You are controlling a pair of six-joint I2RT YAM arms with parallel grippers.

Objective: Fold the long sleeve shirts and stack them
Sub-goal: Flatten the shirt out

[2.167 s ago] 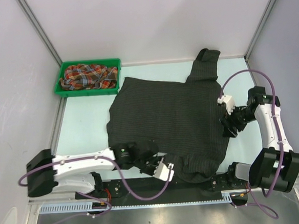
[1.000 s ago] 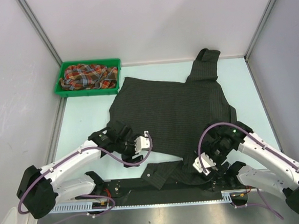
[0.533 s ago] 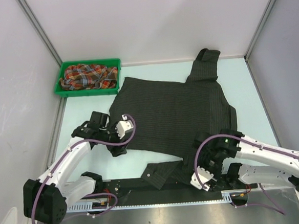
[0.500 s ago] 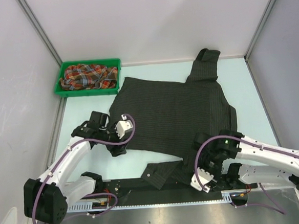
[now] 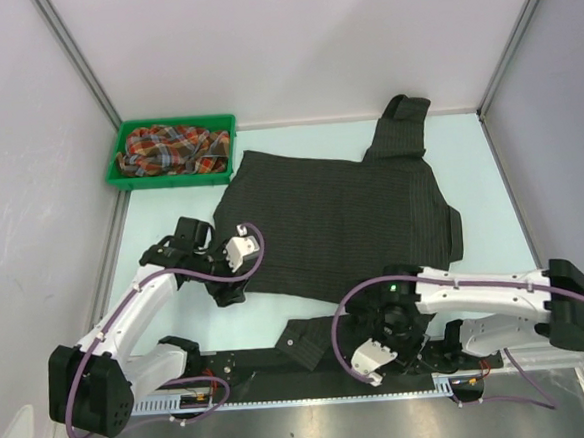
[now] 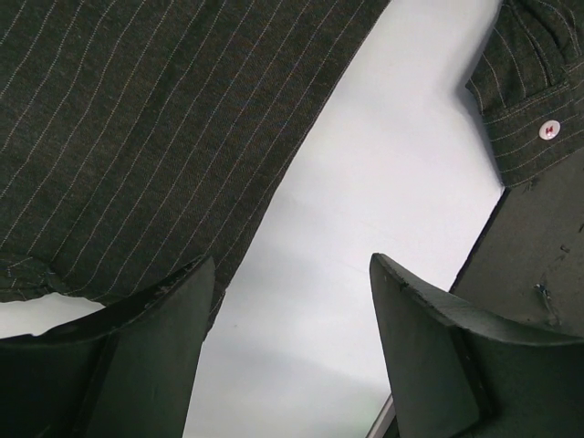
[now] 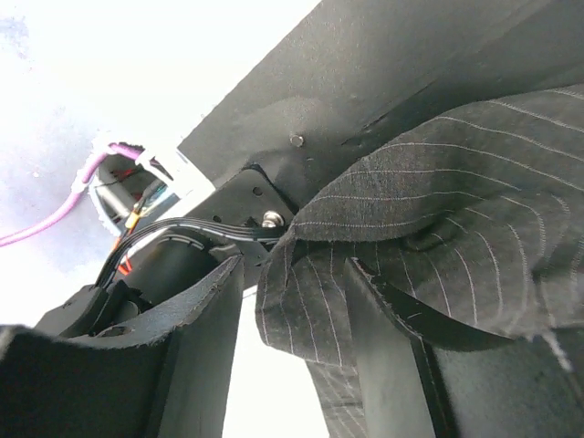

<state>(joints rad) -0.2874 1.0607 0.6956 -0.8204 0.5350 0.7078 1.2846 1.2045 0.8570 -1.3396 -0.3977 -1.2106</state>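
- Position: black shirt [image 5: 343,225] lies spread flat on the surface [image 5: 173,242], between the arms and the far wall. Plaid shirt [image 5: 172,147] sits bunched in the bin [image 5: 175,121] at far left, well apart.
- Near sleeve of the black shirt is rucked. One cuff [image 5: 311,340] lies loose at the near edge, by the dark base plate [image 5: 252,367].
- Right end effector [image 7: 297,269]: a finger on either side of a bunched fold of the near sleeve, and the fold fills the gap. Not yet clamped on the fabric, low over the base plate.
- Left end effector [image 6: 292,265]: fingers apart with bare surface between them. One finger is at the shirt's left edge; nothing is held.
- Risk 1: the fold lies just beside bolts and cables on the base plate. A pull along the plate could snag the cloth there.
- Risk 2: the grip would be on a wad, not a clean edge. Lifting it could drag the whole body and wrinkle it, or shed layers and slip.
- Risk 3: the left side is unheld. A one-sided pull would probably skew the shirt toward the right arm. If the left fingers closed where they are, they might catch only the edge, or nothing.
- Orientation: the longest run goes from the near cuff to a narrow part jutting at the far wall, leaning right as it goes away. Cannot tell whether that jut is collar or sleeve.
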